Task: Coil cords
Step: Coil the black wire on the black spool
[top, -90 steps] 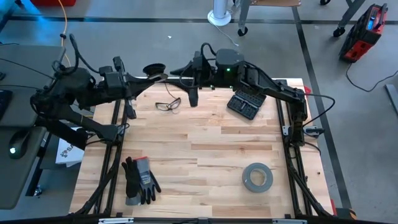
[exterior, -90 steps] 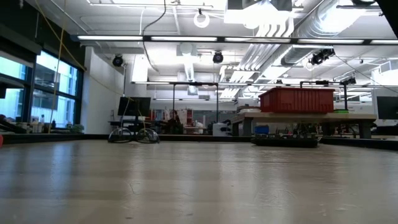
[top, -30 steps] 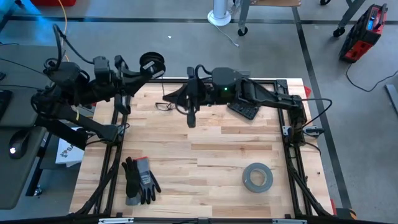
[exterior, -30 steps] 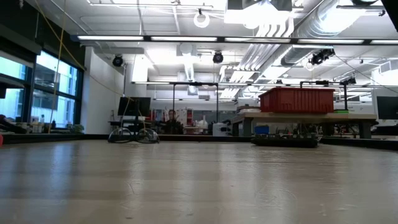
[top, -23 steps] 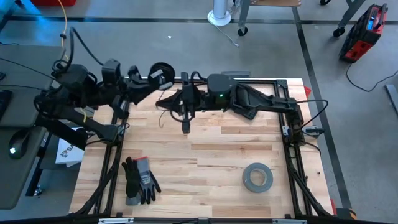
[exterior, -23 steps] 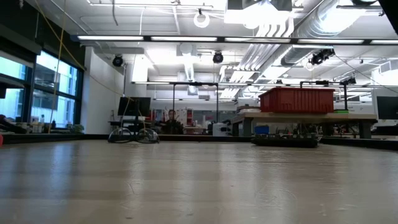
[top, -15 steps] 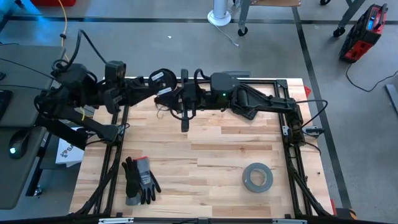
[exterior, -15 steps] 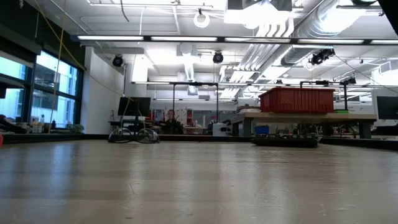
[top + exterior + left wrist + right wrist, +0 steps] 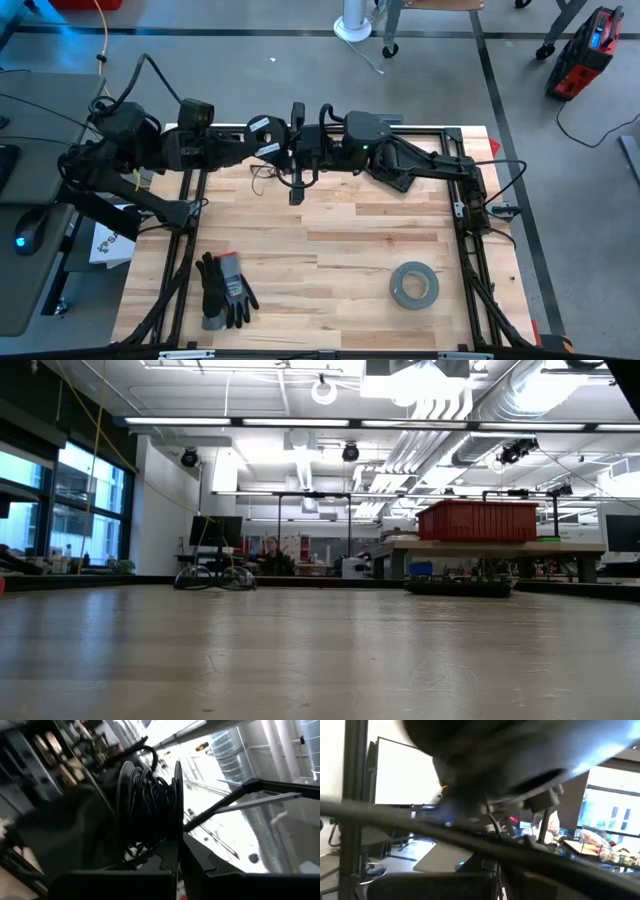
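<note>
The small round black spool (image 9: 262, 127), wound with thin dark cord (image 9: 147, 800), hangs in the air above the table's far edge, left of the middle. My left gripper (image 9: 252, 140) reaches in from the left and is shut on the spool. My right gripper (image 9: 284, 152) comes in from the right, just beside the spool, shut on a thin strand of the cord (image 9: 493, 827). Both grippers point roughly level toward each other. Neither shows in the low view. My left gripper pinches the rim of one spool flange (image 9: 177, 827) between its two fingers, coming level from the table's left. The spool lies flat beyond the fingertips, lifted clear of the table. My right gripper has a thin strand of cord (image 9: 495, 855) rising from between its shut fingers, coming level from the table's right. The blur hides the exact place of contact.
Safety glasses (image 9: 262, 172) lie on the table below the two grippers. Dark gloves (image 9: 224, 288) lie near the front left and a grey tape roll (image 9: 413, 285) near the front right. A black case (image 9: 460, 587) sits at the far right, under my right arm.
My left gripper has carried the spool toward the table's front, with my right gripper coming up close, and has rolled about its own axis, so the spool has turned from standing on edge to lying flat. My right gripper has tipped its front upward a little.
</note>
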{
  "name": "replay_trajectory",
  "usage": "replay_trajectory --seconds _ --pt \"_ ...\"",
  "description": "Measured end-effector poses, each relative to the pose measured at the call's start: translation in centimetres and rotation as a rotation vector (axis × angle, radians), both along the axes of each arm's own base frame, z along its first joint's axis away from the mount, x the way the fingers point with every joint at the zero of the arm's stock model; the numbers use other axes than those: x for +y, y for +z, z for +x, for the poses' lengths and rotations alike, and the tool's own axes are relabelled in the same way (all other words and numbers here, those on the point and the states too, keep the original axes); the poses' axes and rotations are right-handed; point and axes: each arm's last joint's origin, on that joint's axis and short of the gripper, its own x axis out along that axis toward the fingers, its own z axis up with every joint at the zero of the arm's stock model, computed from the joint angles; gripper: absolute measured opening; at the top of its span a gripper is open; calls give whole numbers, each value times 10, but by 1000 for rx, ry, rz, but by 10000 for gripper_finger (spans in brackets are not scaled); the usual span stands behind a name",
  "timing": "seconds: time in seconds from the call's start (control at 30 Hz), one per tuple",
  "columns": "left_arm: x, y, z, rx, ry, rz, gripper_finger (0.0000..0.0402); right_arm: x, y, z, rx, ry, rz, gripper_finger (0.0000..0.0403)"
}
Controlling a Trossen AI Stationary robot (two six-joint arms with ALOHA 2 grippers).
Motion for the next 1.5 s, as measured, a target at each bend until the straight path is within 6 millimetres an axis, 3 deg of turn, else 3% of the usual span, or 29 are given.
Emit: replay_trajectory --seconds 0.33,0.7,0.93,1.1,1.33,1.5 --pt "-1 -4 3 52 -210 -116 1 -18 3 2 -72 -65 -81 0" --pt "7 -25 -35 332 -149 -38 0 -35 -5 3 27 -152 -275 0" --pt "10 -49 -41 556 -75 249 0 -41 -17 1 183 -165 -339 0" --pt "14 -59 -37 656 57 559 0 -44 -23 -2 275 -194 -339 0" --pt "20 -60 -34 749 292 1024 0 -48 -20 -6 304 -312 -323 0" --pt "21 -57 -34 776 388 1190 0 -49 -16 -11 306 -339 -254 0"
